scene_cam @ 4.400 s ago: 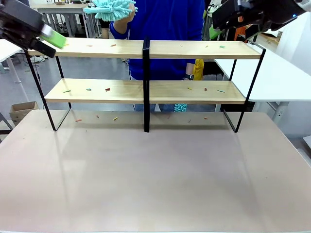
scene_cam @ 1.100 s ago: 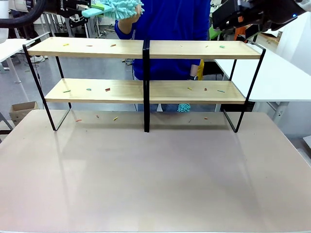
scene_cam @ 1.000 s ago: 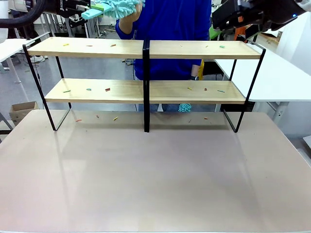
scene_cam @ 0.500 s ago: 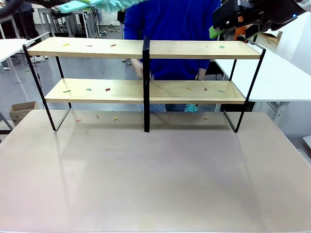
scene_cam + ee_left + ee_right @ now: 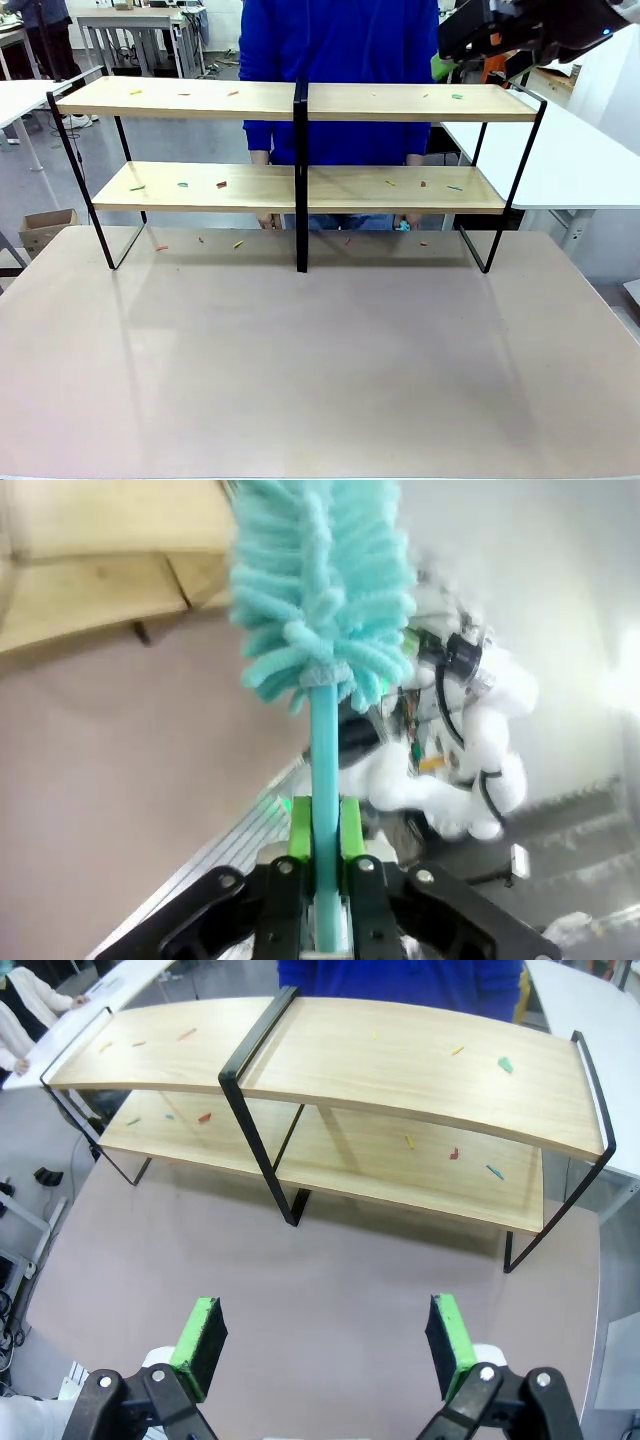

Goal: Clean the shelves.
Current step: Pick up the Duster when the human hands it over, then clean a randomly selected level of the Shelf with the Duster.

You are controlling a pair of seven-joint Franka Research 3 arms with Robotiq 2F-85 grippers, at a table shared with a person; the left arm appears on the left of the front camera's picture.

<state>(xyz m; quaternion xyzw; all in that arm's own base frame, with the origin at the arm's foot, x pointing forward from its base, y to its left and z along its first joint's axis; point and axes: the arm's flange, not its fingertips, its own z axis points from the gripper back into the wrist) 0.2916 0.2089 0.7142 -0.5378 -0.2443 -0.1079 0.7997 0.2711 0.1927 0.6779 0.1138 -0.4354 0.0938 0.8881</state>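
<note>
shelves point(image 5: 300, 170) stood at the far side of the table point(image 5: 320, 360), person point(image 5: 340, 60) close behind them. coloured scraps point(image 5: 221, 184) lay on all four boards, a few more on the table under the shelves. no board looked wiped, so i judged the cleaning not yet begun. left gripper point(image 5: 322, 855) pinched the duster point(image 5: 320, 590) by its handle, clear of the shelves. right gripper point(image 5: 325, 1345) hung above the shelves' right end, jaws spread, empty.

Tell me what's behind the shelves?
A person in a blue top stands behind the shelves. The wooden boards and black middle post cover strips of their body, and the table hides their legs.
</note>
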